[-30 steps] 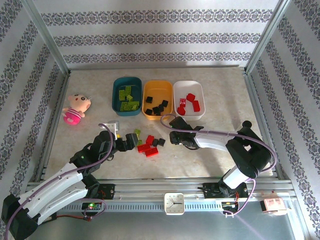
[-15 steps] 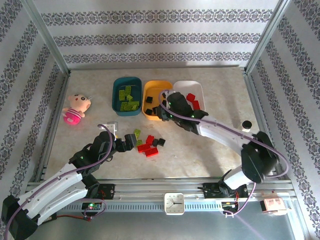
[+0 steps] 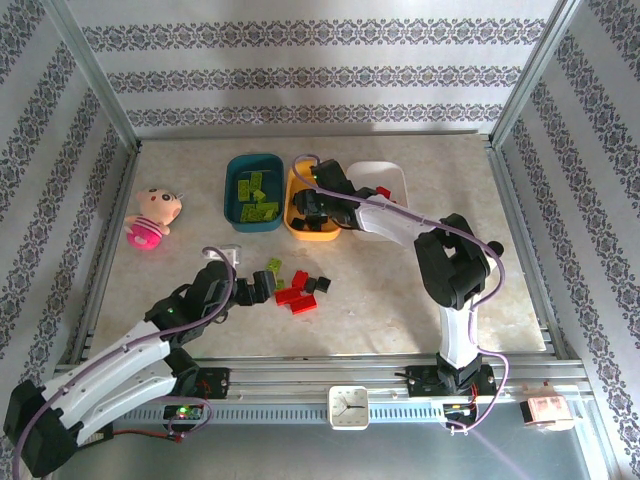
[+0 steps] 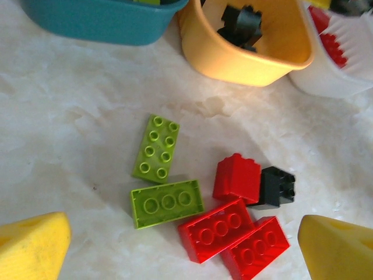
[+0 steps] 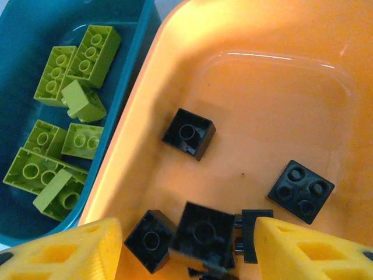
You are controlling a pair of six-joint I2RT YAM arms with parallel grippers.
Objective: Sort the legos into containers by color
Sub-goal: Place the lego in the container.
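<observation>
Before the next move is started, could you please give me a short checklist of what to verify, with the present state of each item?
1. Right end effector open over the orange tub: ok.
2. Orange tub holds black bricks alone: ok.
3. Teal tub holds green bricks alone: ok.
4. White tub contents: partly behind the right arm, cannot tell.
5. Left end effector open above the loose pile: ok.
6. Table free of unsorted bricks: not ok; green, red and black ones lie there.
</observation>
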